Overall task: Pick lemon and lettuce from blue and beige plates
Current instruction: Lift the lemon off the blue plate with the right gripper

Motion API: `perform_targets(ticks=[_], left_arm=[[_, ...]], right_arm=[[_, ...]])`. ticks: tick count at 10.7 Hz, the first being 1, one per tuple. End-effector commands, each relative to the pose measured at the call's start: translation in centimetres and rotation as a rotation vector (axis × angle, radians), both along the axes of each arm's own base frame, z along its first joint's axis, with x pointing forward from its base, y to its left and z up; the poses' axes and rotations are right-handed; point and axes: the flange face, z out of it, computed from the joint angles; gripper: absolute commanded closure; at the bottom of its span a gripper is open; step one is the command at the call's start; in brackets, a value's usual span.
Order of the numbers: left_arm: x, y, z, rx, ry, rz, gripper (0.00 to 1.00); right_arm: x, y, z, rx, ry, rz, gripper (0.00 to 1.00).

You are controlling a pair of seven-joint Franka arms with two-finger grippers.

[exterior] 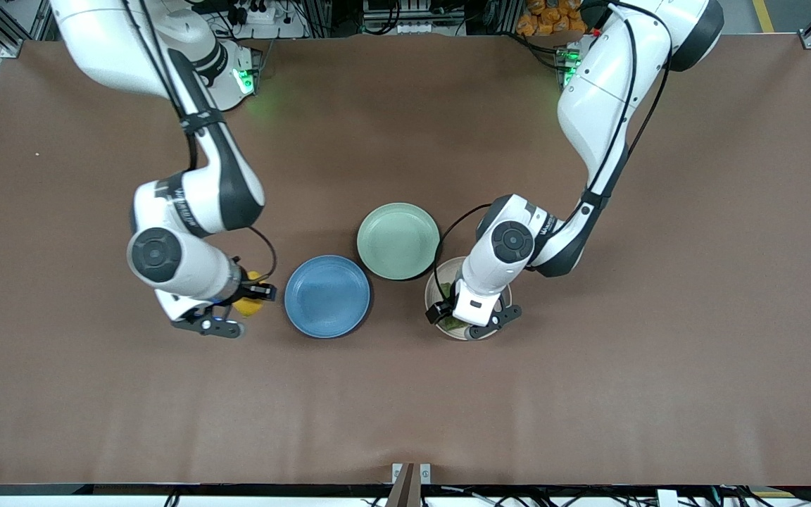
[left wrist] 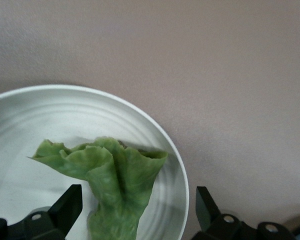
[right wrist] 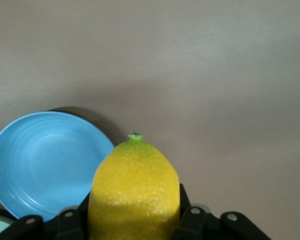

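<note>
Your lemon (right wrist: pixel 134 192) is already clamped between the fingers of the right end effector (exterior: pixel 240 310), held over bare tabletop (exterior: pixel 405 401) just beside the blue plate (exterior: pixel 327 296), toward the right arm's end; that plate now looks empty. The lettuce (left wrist: pixel 110 187) still lies on the beige plate (left wrist: pixel 165 145), near the rim, and the left end effector (exterior: pixel 472 320) hangs low over it with its fingers (left wrist: pixel 65 207) spread wide, one on each side of the leaf's narrow stem end. That pick is the step in hand, as it appears. To do it well, bring the fingers straight down until they bracket the folded stem, close on the thick ridged part rather than the thin frilled edge, and lift vertically so the leaf does not drag the plate along. Mind the beige rim: one finger stands close to it, and a slanted descent could catch the lip and tip the plate. The mint-green plate (exterior: pixel 398 241) sits just beside the beige one, farther from the front camera, so retreat upward or toward the open brown tabletop nearer the front camera, where there is plenty of room.
</note>
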Motion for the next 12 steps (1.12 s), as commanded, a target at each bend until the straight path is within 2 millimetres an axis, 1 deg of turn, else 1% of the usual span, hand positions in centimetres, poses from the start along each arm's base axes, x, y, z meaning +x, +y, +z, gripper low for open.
perform_targets(ticks=[1,3,5,6,7,8,9,10,11,12], left_arm=[[-0.3,0.1,1.4,0.030,0.009,0.009,0.00],[-0.8,-0.2,0.2,0.042,0.022,-0.002,0.00],[-0.8,0.1,-0.1,0.059,0.018,-0.010,0.00],[-0.8,0.1,-0.3,0.060,0.020,-0.012,0.00],[-0.9,0.2,-0.6,0.064,0.023,-0.014,0.00],[-1.0,0.1,-0.8,0.066,0.025,-0.017,0.00],[-1.2,0.0,-1.3,0.069,0.030,-0.020,0.00],[-1.3,0.0,-1.7,0.072,0.036,-0.022,0.29],[-1.4,0.0,-2.1,0.074,0.041,-0.022,0.73],[-1.6,-0.2,-2.1,0.075,0.041,-0.027,1.00]], right_arm=[[0.1,-2.3,1.5,0.008,-0.004,0.011,0.62],[0.8,-5.0,1.5,0.001,-0.006,0.007,0.64],[1.3,-8.0,1.6,-0.016,-0.011,0.023,0.64],[1.5,-9.1,1.6,-0.016,-0.010,0.033,0.64],[1.5,-10.4,1.8,-0.015,-0.011,0.049,0.64],[1.2,-11.3,2.4,-0.012,-0.014,0.078,0.64],[0.5,-13.1,2.8,-0.016,-0.010,0.097,0.64],[-0.8,-14.4,2.6,-0.012,0.005,0.131,0.65],[-2.1,-16.1,2.4,-0.009,0.016,0.159,0.65],[-3.2,-17.4,2.1,-0.018,0.016,0.180,0.65]])
